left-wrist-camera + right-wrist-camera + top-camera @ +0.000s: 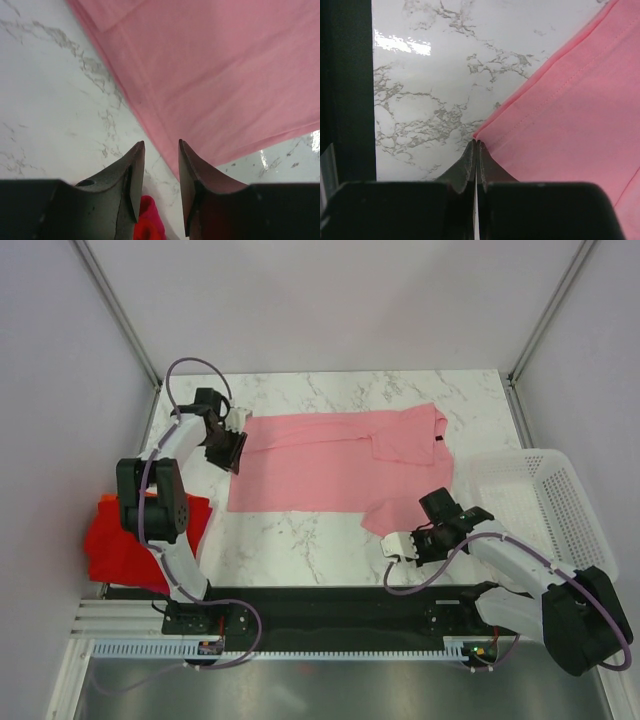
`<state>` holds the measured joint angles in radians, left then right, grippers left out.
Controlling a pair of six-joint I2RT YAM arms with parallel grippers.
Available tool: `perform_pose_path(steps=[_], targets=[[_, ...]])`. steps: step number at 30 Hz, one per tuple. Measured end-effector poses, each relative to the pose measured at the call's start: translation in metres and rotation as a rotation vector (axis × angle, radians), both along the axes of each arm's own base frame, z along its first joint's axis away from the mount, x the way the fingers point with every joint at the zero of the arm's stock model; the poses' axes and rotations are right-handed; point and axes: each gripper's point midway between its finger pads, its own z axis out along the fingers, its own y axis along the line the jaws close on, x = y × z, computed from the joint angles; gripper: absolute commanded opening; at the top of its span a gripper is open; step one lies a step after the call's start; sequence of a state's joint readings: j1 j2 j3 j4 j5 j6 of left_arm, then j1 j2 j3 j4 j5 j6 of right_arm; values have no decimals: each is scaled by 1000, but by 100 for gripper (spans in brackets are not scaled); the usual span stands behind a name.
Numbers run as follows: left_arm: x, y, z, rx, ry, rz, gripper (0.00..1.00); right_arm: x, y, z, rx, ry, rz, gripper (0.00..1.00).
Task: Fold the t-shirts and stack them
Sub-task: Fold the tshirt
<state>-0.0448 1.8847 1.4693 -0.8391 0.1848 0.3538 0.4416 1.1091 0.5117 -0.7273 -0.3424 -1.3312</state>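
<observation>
The pink t-shirt lies spread flat in the middle of the white marble tabletop. Its collar end points toward the right side, and one sleeve reaches toward the near edge. The red t-shirt lies at the table's left near corner, beside the left arm, only a small gap from the pink one. A white perforated plastic basket stands at the right edge, just beside the pink shirt's collar end. Pale plain wall panels close in the table on three sides, with metal posts at the far corners. A black mounting rail runs along the near edge under both arm bases.

The left gripper hangs over the pink shirt's left edge. Its fingers are spread with a clear gap and hold nothing.

The right gripper sits low by the near sleeve. In the right wrist view its fingers are pressed together, with the tips right at a hemmed corner of the pink cloth. Whether any cloth is pinched between them cannot be told.
</observation>
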Motion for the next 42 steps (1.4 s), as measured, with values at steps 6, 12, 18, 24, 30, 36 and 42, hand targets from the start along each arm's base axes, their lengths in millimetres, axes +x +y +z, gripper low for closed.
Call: perform_pose_path(steps=[6, 12, 18, 24, 30, 36, 42], targets=[[-36, 16, -24, 8, 96, 21, 41, 2, 0, 0, 5, 8, -72, 0], [-65, 14, -44, 12, 180, 2, 39, 4, 0, 0, 1, 24, -106, 0], [-85, 15, -55, 13, 220, -1, 39, 4, 0, 0, -3, 30, -119, 0], [-98, 13, -57, 13, 234, -7, 32, 4, 0, 0, -3, 30, -125, 0], [-99, 12, -57, 13, 234, -10, 7, 5, 0, 0, -2, 31, -136, 0], [-99, 9, -54, 1, 241, -16, 2, 21, -5, 7, -11, -19, -239, 0], [-72, 2, -26, -33, 174, -23, 2, 99, -12, 77, 93, -234, -507, 0]])
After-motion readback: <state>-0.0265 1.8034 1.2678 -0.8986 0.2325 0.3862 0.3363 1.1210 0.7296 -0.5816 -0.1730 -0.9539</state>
